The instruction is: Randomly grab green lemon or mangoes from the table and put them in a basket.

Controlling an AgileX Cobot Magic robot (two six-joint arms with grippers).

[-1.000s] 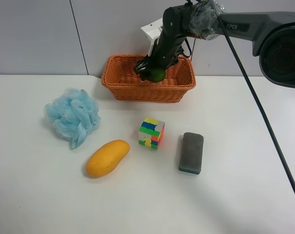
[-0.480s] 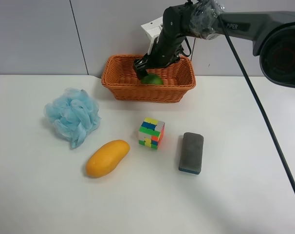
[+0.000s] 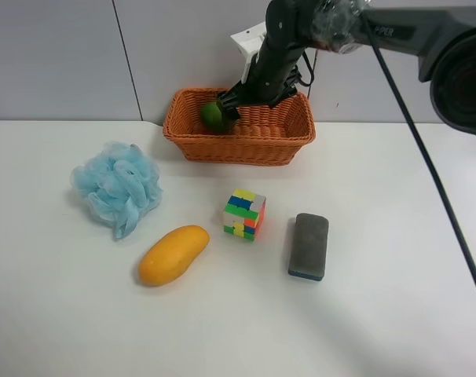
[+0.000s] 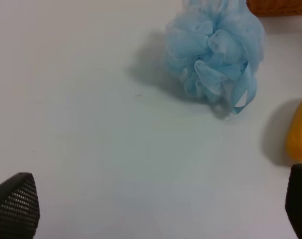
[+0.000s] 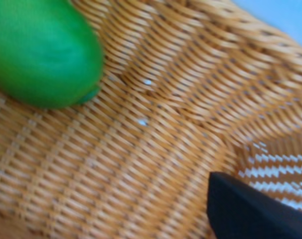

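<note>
So the green lemon is out of the claw and lying loose on the woven floor of the basket. A second ago the right gripper had it clamped just above the basket. Half a second ago it was sitting right under the fingers. Now it's rolled to just left of the basket's middle in the high view, well clear of the end wall there.

The gripper has lifted a bit and hangs over the middle of the basket with its jaws spread and nothing between them. The right wrist cam backs that up: the lemon is off on its own on the wicker. Only one dark finger pokes in at the frame's edge, well apart from the fruit.

Nothing else has budged. The basket is at the middle of the far edge of the table. The mango lies out in the open toward the near edge. The blue bath pouf is toward the table edge on the high view's left. The puzzle cube is about dead centre, with a grey sponge block just beside it.

The left gripper hovers over bare table with its jaws wide apart, holding nothing. The pouf and a sliver of mango are in its view.
</note>
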